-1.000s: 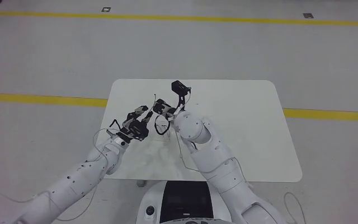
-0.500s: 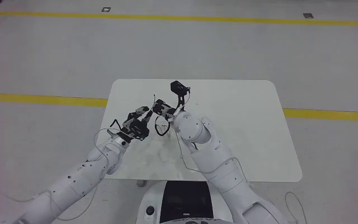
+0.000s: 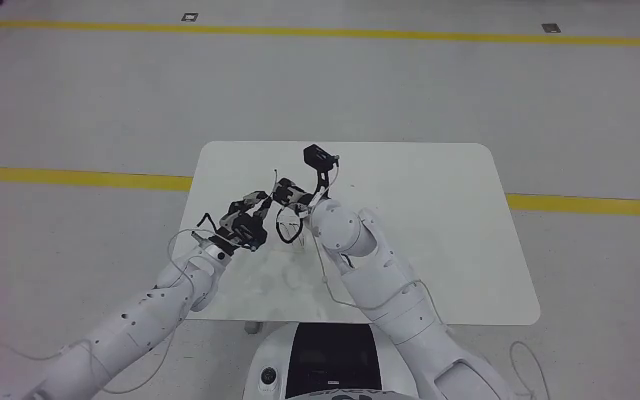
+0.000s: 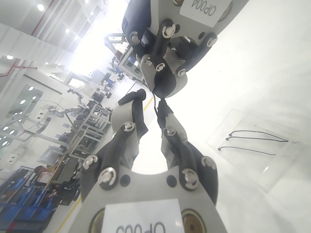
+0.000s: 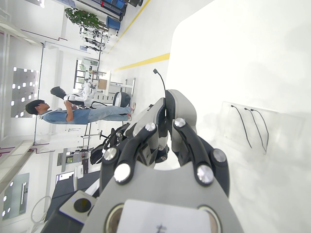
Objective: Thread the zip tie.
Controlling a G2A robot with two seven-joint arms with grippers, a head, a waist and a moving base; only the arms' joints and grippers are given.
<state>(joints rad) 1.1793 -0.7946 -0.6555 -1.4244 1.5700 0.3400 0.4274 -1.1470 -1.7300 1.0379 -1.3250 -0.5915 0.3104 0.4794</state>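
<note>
A black zip tie sticks out of my right gripper, which is shut on its strap; the head end curves free beyond the fingers. In the left wrist view the right gripper points tip to tip at my left gripper. The left fingers stand open, and the thin zip tie strand runs down along the inner side of one finger. From above, both grippers meet over the table's left half, the left gripper beside the right gripper.
A clear flat tray lies on the white table with three spare black zip ties on it; the same tray is on my side of the right gripper. The table's right half is bare.
Both grippers have edged only slightly, staying tip to tip. The right gripper's hold on the zip tie is the same.
</note>
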